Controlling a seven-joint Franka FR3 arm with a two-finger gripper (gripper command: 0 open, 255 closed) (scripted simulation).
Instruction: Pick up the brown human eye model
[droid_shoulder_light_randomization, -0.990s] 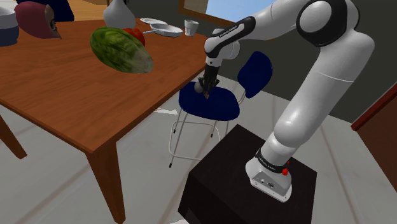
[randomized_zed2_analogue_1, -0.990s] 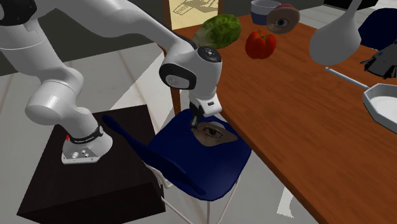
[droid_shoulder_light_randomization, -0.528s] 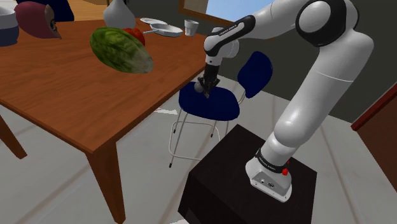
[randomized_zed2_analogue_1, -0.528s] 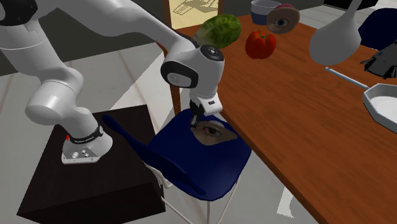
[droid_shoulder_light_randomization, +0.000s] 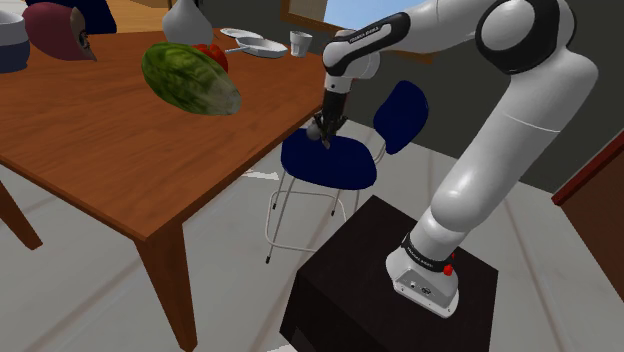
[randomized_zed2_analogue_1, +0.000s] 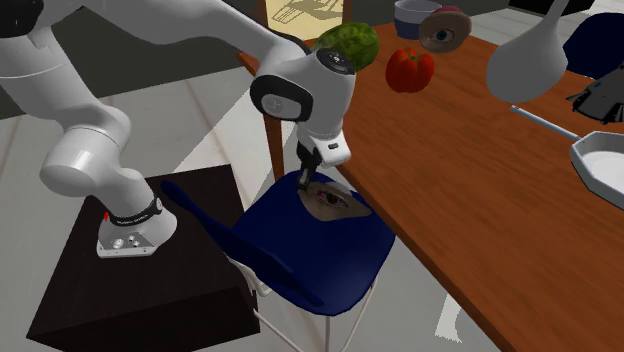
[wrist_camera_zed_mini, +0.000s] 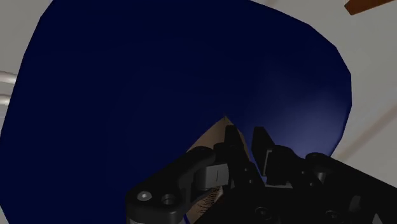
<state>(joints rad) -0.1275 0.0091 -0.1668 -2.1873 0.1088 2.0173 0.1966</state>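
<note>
Brown human eye model (randomized_zed2_analogue_1: 332, 198) is over the table-side part of a dark blue chair seat (randomized_zed2_analogue_1: 320, 255) in the second exterior view. Its iris faces up and its long axis runs from the gripper (randomized_zed2_analogue_1: 308, 180) toward that view's right. Whether it touches the seat cannot be told. The black fingers stand narrow, pinching the model's near end. A reddish wooden table (randomized_zed2_analogue_1: 480, 210) carries a green melon (randomized_zed2_analogue_1: 347, 45), a red pepper (randomized_zed2_analogue_1: 410, 68), a second eye model (randomized_zed2_analogue_1: 446, 27), a white vase (randomized_zed2_analogue_1: 530, 50) and a blue-rimmed bowl (randomized_zed2_analogue_1: 412, 14) whose inside is hidden. A white dish (randomized_zed2_analogue_1: 600, 160) sits at the right edge. The arm's dark box stand (randomized_zed2_analogue_1: 130, 285) rests on a pale grey floor (randomized_zed2_analogue_1: 200, 110).

In the shoulder view the gripper (droid_shoulder_light_randomization: 323, 138) hangs over the chair seat (droid_shoulder_light_randomization: 335, 165), beside the table (droid_shoulder_light_randomization: 120, 140); a white cup (droid_shoulder_light_randomization: 299, 42) stands at the table's far end.

In the wrist view the gripper (wrist_camera_zed_mini: 245, 136) is nearly closed, and the model's tan pointed end (wrist_camera_zed_mini: 213, 137) lies against one finger, over the seat (wrist_camera_zed_mini: 159, 83).
</note>
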